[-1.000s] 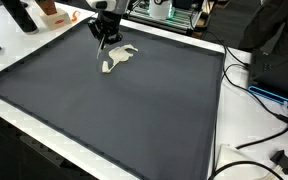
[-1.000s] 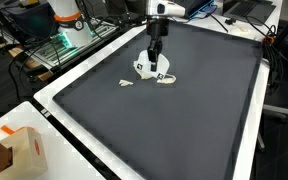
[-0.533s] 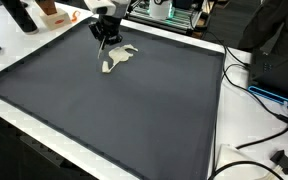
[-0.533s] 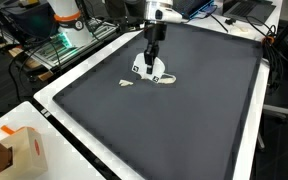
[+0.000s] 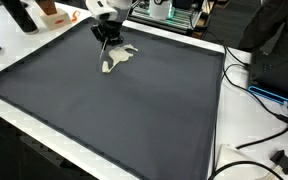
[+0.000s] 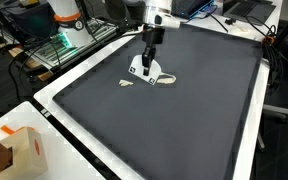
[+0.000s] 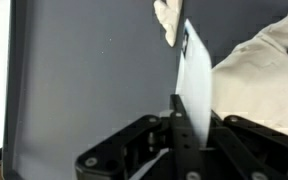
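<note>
A flattened piece of off-white dough (image 5: 120, 57) lies on the large dark mat (image 5: 114, 110) near its far side. My gripper (image 5: 106, 40) stands over the dough's edge, shut on a stiff white scraper. In an exterior view the gripper (image 6: 144, 62) holds the scraper up while the dough lies separate on the mat. In the wrist view the white scraper (image 7: 196, 80) rises between the closed fingers of the gripper (image 7: 189, 122), with the dough's bulk (image 7: 269, 55) to the right. A small white scrap (image 6: 126, 83) lies apart beside the dough.
The mat lies on a white table top. A cardboard box (image 6: 19, 152) sits off the mat's corner. Cables (image 5: 259, 95) and black gear (image 5: 282, 60) lie past one side. Orange and dark items (image 5: 39, 14) stand behind the mat.
The gripper has shifted a little sideways along the mat with the scraper in it, still upright. The dough has stayed where it was.
</note>
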Tool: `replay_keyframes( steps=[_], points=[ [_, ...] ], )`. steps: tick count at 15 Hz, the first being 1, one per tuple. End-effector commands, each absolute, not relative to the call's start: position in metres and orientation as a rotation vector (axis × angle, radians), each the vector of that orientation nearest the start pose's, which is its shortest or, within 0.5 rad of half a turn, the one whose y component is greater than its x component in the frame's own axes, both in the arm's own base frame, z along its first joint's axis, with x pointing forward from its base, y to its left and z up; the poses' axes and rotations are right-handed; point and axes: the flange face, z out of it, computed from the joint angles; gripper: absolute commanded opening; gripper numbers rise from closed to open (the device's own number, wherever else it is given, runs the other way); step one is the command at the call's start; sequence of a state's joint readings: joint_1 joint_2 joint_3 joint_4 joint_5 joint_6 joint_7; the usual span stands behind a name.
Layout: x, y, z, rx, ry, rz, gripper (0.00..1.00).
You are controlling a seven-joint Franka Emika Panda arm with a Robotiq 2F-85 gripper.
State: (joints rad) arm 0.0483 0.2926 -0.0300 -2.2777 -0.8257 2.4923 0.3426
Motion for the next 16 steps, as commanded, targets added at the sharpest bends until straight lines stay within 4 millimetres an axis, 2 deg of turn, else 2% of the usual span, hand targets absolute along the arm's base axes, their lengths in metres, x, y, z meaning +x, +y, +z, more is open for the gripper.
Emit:
replay_keyframes(
  steps=[1, 7, 16],
  points=[
    [0.520, 0.018, 0.212, -3.555, -0.740, 0.051, 0.01],
    [0.519, 0.023, 0.213, -3.517, -0.845, 0.074, 0.01],
    [0.514, 0.030, 0.227, -3.436, -0.999, 0.078, 0.01]
  ],
)
